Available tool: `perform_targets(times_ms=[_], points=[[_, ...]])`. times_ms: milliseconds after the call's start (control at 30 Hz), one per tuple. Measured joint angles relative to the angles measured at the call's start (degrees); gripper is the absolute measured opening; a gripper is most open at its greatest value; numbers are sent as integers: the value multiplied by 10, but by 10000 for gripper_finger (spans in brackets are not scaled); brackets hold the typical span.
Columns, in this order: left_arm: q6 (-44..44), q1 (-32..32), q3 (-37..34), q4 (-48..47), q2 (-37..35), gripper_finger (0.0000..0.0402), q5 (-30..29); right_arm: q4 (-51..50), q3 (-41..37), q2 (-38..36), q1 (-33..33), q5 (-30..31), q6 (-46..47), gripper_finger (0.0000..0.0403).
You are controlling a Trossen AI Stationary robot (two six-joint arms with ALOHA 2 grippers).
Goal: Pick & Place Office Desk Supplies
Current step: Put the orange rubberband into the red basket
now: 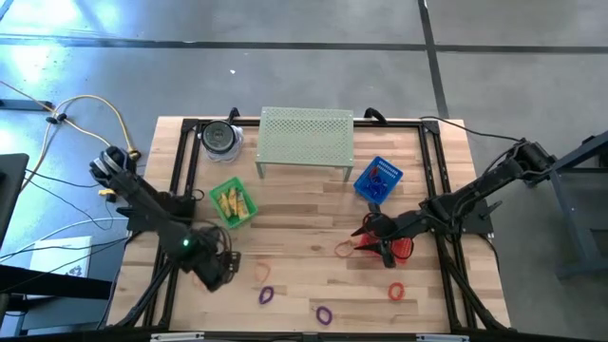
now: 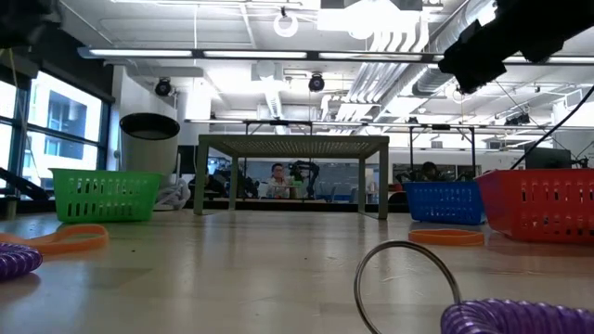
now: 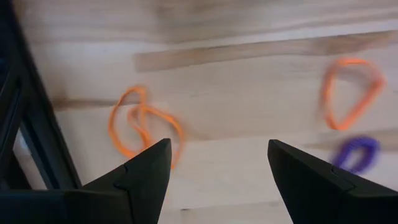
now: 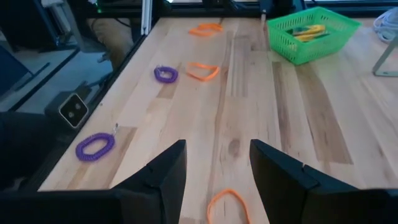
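Purple coiled band (image 2: pixel 520 317) closest to the low camera, keyring attached. Left gripper (image 3: pixel 214 180) spread wide above the twisted orange band (image 3: pixel 144 122) near the table's (image 1: pixel 313 214) left edge, grasping nothing. Right gripper (image 4: pixel 217 163) likewise released, empty, beside the red basket (image 1: pixel 404 249). Yellow pieces (image 1: pixel 234 202) inside the green basket (image 1: pixel 249 218). More bands scattered along the front.

wooden table (image 1: pixel 304 237), pale green perforated metal stand (image 1: pixel 306 133) at far edge, dark-lidded clear jar (image 1: pixel 220 139) beside it, green basket (image 1: pixel 234 204), blue basket (image 1: pixel 378 180), red basket (image 2: pixel 543 204), person (image 2: pixel 277 181) in room behind
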Motion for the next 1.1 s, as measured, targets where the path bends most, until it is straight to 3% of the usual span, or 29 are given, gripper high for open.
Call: perform_targets(times_ms=[167,367,567,733,967,1100], points=[[-36,-23,0,15,42,259,13,9,0,0,0,0,0,165],[-34,-25,0,107,87,259,-9,9,0,0,0,0,0,165],[-31,-25,0,154,136,259,64,8,0,0,0,-18,0,165],[-3,-26,0,197,139,259,54,8,0,0,1,-18,0,165],[-6,-28,0,172,139,259,60,8,0,0,1,-15,6,165],[28,-27,0,162,137,259,98,18,-1,0,0,-14,4,165]])
